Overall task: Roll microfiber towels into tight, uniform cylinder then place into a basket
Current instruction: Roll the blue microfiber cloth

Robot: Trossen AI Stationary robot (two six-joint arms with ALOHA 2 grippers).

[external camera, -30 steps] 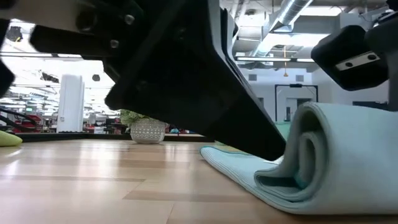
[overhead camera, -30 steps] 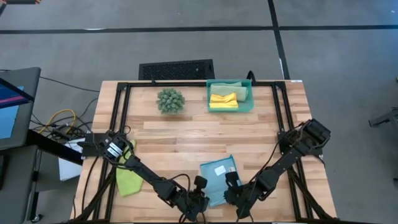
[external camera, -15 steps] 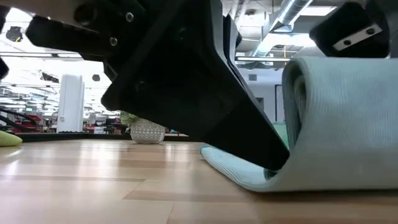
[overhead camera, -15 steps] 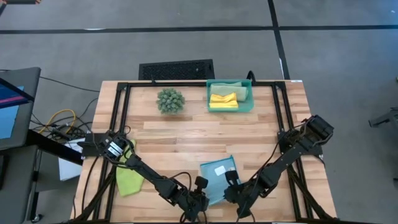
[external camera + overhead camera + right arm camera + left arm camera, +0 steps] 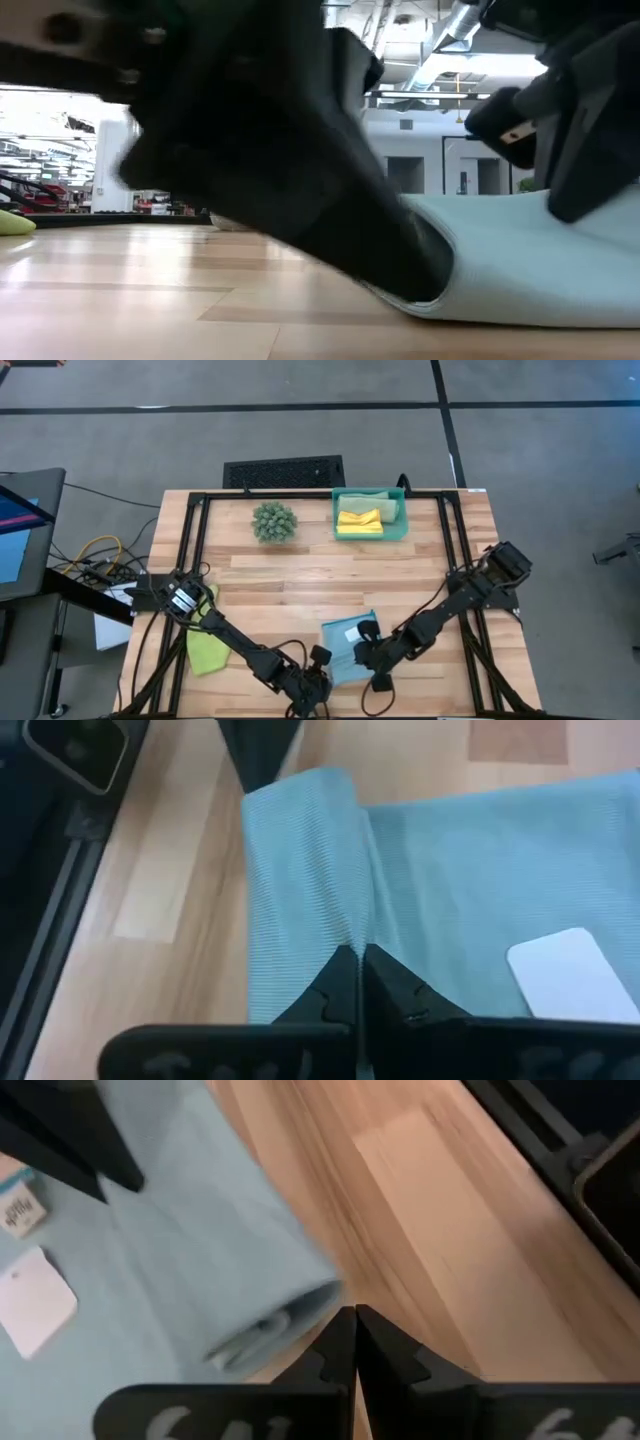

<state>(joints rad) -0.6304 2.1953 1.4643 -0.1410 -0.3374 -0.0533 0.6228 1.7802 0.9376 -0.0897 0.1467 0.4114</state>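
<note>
The light blue towel (image 5: pixel 345 645) lies near the table's front edge, its near part folded over into a loose roll (image 5: pixel 520 265). My left gripper (image 5: pixel 322 663) is shut, with its tips at the left end of that fold (image 5: pixel 275 1325). From the right, my right gripper (image 5: pixel 366 650) is shut on the folded cloth (image 5: pixel 300 870). At the far edge stands the teal basket (image 5: pixel 400 525), with a yellow towel (image 5: pixel 359 521) and a sage green one (image 5: pixel 372 495) inside. A lime green towel (image 5: pixel 205 648) lies flat at the left, under my left arm. My left gripper's shut fingertips (image 5: pixel 340 1335) reach slanting down into the open left end of the towel's fold (image 5: pixel 435 285). I cannot tell whether any cloth is pinched between them. My right gripper pinches a ridge of the folded-over cloth (image 5: pixel 352 925) between its two fingertips, slanting down from the table's right. The cloth puckers into a crease at the tips, and the rest of the towel lies on the table.
A spiky green plant ball (image 5: pixel 274 521) stands at the far left of the basket. Behind the table's far edge lies a black slotted grille (image 5: pixel 284 471). A black frame rail (image 5: pixel 300 495) runs around the tabletop. Bare wood lies between the towel and the basket.
My right gripper has gone toward the table's far-left with the towel's curled part. The upright curl first rose higher, then came down into a lower, flatter fold over the towel. My left gripper has stayed at the fold's left end.
</note>
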